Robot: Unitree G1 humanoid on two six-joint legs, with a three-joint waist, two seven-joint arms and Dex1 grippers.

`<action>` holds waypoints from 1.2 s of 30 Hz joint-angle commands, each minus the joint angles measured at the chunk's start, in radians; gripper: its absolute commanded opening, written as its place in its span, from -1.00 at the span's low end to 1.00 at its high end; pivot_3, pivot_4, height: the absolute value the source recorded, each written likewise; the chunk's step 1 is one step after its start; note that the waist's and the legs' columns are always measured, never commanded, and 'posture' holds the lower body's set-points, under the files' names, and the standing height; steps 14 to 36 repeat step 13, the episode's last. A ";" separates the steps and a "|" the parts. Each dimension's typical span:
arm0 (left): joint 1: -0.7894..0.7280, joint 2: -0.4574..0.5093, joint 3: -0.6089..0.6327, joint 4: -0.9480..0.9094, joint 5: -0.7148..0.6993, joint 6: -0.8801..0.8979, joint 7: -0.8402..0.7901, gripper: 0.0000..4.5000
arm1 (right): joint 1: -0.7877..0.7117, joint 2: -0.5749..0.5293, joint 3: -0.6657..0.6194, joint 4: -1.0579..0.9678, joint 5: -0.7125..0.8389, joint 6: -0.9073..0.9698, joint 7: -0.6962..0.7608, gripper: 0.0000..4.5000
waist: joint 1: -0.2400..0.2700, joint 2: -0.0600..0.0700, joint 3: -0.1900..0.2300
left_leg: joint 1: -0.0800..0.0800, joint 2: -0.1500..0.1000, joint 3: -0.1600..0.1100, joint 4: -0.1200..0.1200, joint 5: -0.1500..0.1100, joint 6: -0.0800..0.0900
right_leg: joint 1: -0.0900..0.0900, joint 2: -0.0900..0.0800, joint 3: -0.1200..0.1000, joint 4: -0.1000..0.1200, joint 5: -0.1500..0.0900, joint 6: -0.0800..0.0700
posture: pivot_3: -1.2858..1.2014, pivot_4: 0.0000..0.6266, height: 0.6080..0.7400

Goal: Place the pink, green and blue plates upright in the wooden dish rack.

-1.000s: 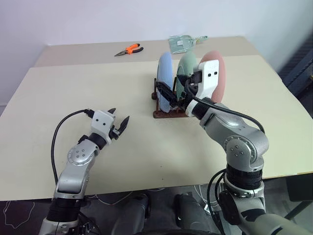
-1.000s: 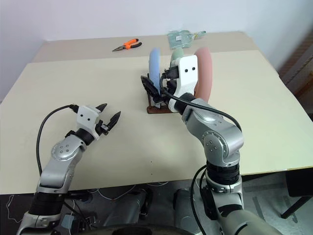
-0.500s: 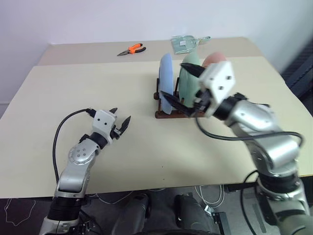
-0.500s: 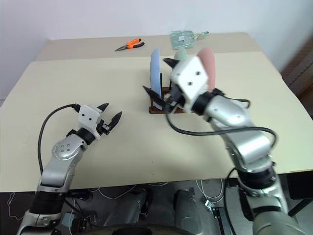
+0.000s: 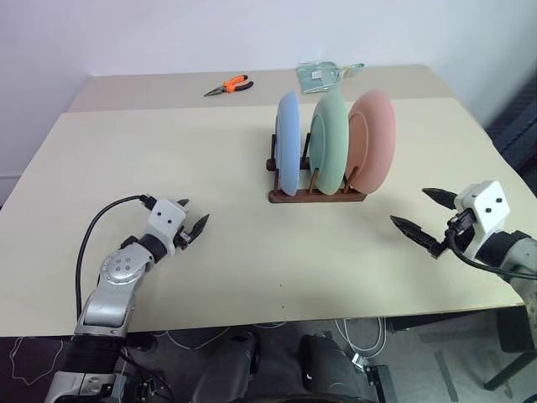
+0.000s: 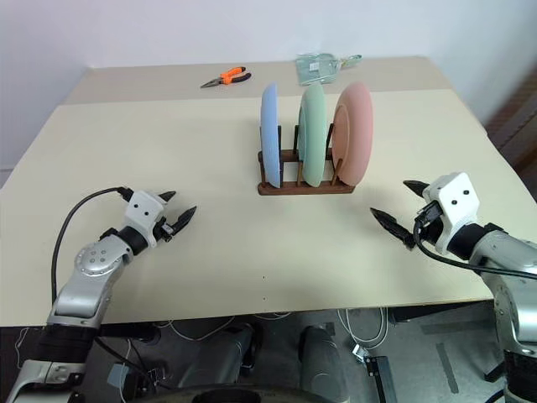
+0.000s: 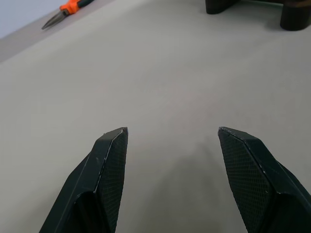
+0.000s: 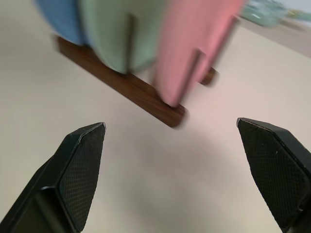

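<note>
1. I see the blue plate (image 5: 287,143), green plate (image 5: 328,141) and pink plate (image 5: 372,141) upright in the wooden dish rack (image 5: 317,195), mid-desk (image 5: 168,159).
2. My left hand (image 5: 192,225) is open, empty, near-left.
3. My right hand (image 5: 424,216) gapes wide, empty, right of the rack.

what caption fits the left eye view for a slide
Blue plate, green plate and pink plate upright in the wooden dish rack; both grippers open, apart.

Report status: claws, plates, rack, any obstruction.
Left claw open, empty. Right claw open, empty, off the rack. Blue plate, green plate, pink plate upright in wooden dish rack. Nothing obstructing.
</note>
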 commanded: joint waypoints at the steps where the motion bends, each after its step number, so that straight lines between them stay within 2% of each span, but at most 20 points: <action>1: 0.010 0.000 0.004 -0.037 0.009 -0.020 0.003 0.35 | -0.040 0.010 0.020 0.080 -0.040 -0.070 -0.013 0.97 | 0.001 0.000 0.000 | 0.000 0.000 0.000 0.000 0.000 0.000 | 0.000 0.000 0.000 0.000 0.000 0.000 | 0.03 -0.52 0.68; 5: 0.012 -0.024 -0.005 -0.055 0.032 -0.004 0.044 0.35 | -0.094 0.015 0.057 0.208 -0.063 -0.143 0.009 0.97 | 0.001 0.000 0.000 | 0.000 0.000 0.000 0.000 0.000 0.000 | 0.000 0.000 0.000 0.000 0.000 0.000 | 0.03 -0.52 0.68; 13: 0.037 -0.047 0.009 -0.067 0.051 0.001 0.095 0.35 | -0.160 0.034 0.123 0.329 -0.111 -0.224 0.005 0.97 | 0.001 0.001 0.000 | 0.000 0.000 0.000 0.000 0.000 0.000 | 0.000 0.000 0.000 0.000 0.001 0.002 | 0.03 -0.52 0.68; 36: 0.037 -0.047 0.009 -0.067 0.051 0.001 0.095 0.35 | -0.160 0.034 0.123 0.329 -0.111 -0.224 0.005 0.97 | 0.001 0.001 0.000 | 0.000 0.000 0.000 0.000 0.000 0.000 | 0.000 0.000 0.000 0.000 0.001 0.002 | 0.03 -0.52 0.68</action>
